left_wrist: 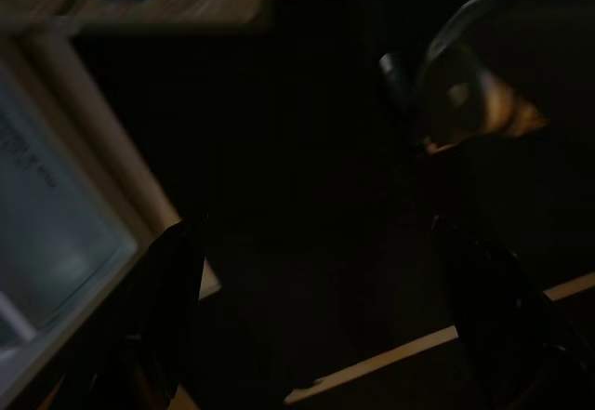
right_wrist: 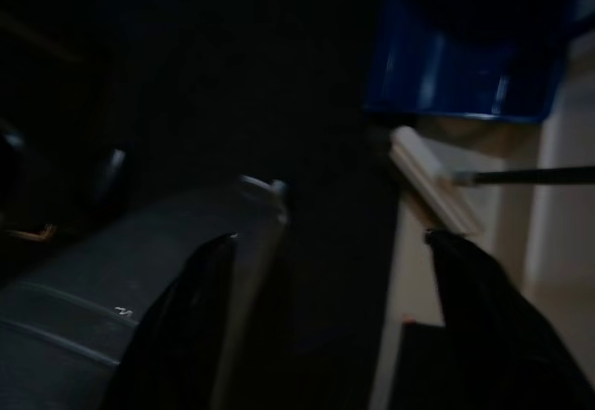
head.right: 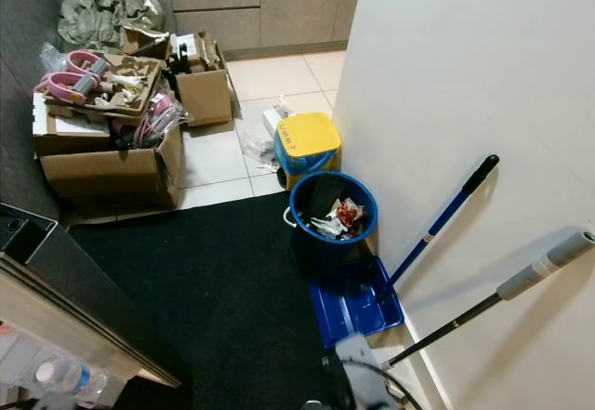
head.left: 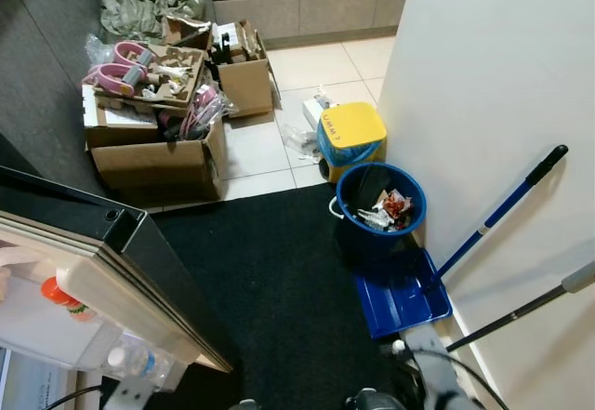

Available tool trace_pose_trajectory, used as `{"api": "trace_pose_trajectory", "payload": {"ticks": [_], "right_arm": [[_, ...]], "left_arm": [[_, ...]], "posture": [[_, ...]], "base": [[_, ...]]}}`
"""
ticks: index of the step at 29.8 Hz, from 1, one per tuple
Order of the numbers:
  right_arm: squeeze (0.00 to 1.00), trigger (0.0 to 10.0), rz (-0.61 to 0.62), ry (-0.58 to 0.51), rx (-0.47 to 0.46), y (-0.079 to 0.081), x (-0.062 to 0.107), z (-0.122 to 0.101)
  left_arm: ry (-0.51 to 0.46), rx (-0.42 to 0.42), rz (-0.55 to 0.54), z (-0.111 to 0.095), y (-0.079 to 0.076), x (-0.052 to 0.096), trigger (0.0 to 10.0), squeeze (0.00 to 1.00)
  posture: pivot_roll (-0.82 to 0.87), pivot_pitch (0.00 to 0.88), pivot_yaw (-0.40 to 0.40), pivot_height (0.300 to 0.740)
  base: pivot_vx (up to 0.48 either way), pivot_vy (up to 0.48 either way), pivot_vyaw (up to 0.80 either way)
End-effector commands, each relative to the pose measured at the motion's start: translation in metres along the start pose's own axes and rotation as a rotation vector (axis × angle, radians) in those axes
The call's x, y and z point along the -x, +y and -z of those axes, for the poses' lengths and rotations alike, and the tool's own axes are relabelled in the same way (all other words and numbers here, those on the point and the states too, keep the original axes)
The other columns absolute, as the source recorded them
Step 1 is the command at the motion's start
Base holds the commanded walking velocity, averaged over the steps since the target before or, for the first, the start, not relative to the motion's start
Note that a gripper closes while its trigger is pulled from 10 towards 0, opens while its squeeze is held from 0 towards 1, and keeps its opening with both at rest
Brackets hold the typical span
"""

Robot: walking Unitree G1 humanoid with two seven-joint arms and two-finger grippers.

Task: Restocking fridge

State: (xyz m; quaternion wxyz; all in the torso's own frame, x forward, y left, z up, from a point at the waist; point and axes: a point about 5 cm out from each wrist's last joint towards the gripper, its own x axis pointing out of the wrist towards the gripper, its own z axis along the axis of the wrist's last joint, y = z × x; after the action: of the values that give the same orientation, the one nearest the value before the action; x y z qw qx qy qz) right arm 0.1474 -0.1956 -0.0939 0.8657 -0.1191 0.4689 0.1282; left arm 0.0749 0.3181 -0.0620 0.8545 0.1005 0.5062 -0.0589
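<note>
The fridge door point(head.left: 139, 261) stands open at my lower left, dark outside and beige along its edge. Its inner shelf holds an orange-capped bottle point(head.left: 61, 297) and a clear water bottle point(head.left: 130, 362). Both arms hang low. In the dim left wrist view the left gripper point(left_wrist: 335, 317) is open beside the pale fridge door edge point(left_wrist: 93, 196), with nothing between its fingers point(left_wrist: 177, 298). Over the black mat the right gripper point(right_wrist: 339, 326) is also open and empty, with the blue dustpan point(right_wrist: 456, 66) beyond it.
A blue bucket point(head.left: 346, 229) of rubbish, a blue dustpan point(head.left: 400, 298) and a yellow-lidded bin point(head.left: 351, 136) stand along the white wall point(head.left: 502, 85) on my right. Two long handles point(head.left: 521, 310) lean there. Full cardboard boxes point(head.left: 153, 164) crowd the far left. A black mat point(head.left: 279, 271) lies between.
</note>
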Motion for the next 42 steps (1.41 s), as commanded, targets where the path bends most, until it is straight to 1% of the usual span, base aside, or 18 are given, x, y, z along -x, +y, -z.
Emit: {"api": "trace_pose_trajectory", "payload": {"ticks": [1, 3, 5, 6, 12, 17, 27, 42], "right_arm": [[0.0, 10.0, -0.005, 0.056, 0.001, 0.003, 0.003, 0.015], [0.0, 10.0, 0.006, 0.079, -0.003, 0.003, 0.006, 0.023], [0.0, 10.0, 0.01, 0.084, -0.002, 0.002, 0.006, 0.025], [0.0, 10.0, 0.022, 0.084, 0.004, 0.001, 0.006, 0.025], [0.0, 10.0, 0.049, 0.065, 0.011, -0.003, 0.006, 0.02], [0.0, 10.0, 0.064, 0.058, 0.016, -0.005, 0.005, 0.017], [0.0, 10.0, 0.07, 0.053, 0.011, -0.005, 0.005, 0.016], [0.0, 10.0, 0.072, 0.048, 0.007, -0.004, 0.004, 0.015]], "left_arm": [[0.017, 0.002, -0.007, 0.005, 0.004, 0.003, 10.0, 0.0], [0.038, 0.003, -0.026, 0.01, 0.009, 0.005, 10.0, 0.0], [0.046, 0.004, -0.034, 0.012, 0.012, 0.007, 10.0, 0.0], [0.055, 0.003, -0.041, 0.014, 0.015, 0.009, 10.0, 0.0], [0.063, 0.001, -0.043, 0.014, 0.018, 0.01, 10.0, 0.0], [0.061, -0.002, -0.053, 0.012, 0.022, 0.01, 10.0, 0.0], [0.066, -0.01, -0.061, 0.013, 0.025, 0.012, 10.0, 0.0], [0.064, -0.014, -0.066, 0.013, 0.027, 0.012, 10.0, 0.0]], "posture": [[0.0, 0.12, -0.036, 0.74], [0.0, 0.12, -0.037, 0.74], [0.0, 0.12, -0.037, 0.74], [0.0, 0.12, -0.037, 0.74], [0.01, 0.12, -0.039, 0.74], [0.0, 0.12, -0.038, 0.74], [0.0, 0.12, -0.032, 0.74], [0.0, 0.118, -0.03, 0.74]], "base": [[0.0, 0.0, 0.0], [0.0, 0.0, 0.0], [0.0, 0.0, 0.0], [0.0, 0.0, 0.0], [0.0, 0.0, 0.09], [0.0, 0.0, 0.8], [0.0, 0.0, 0.8], [0.0, 0.0, 0.8]]}}
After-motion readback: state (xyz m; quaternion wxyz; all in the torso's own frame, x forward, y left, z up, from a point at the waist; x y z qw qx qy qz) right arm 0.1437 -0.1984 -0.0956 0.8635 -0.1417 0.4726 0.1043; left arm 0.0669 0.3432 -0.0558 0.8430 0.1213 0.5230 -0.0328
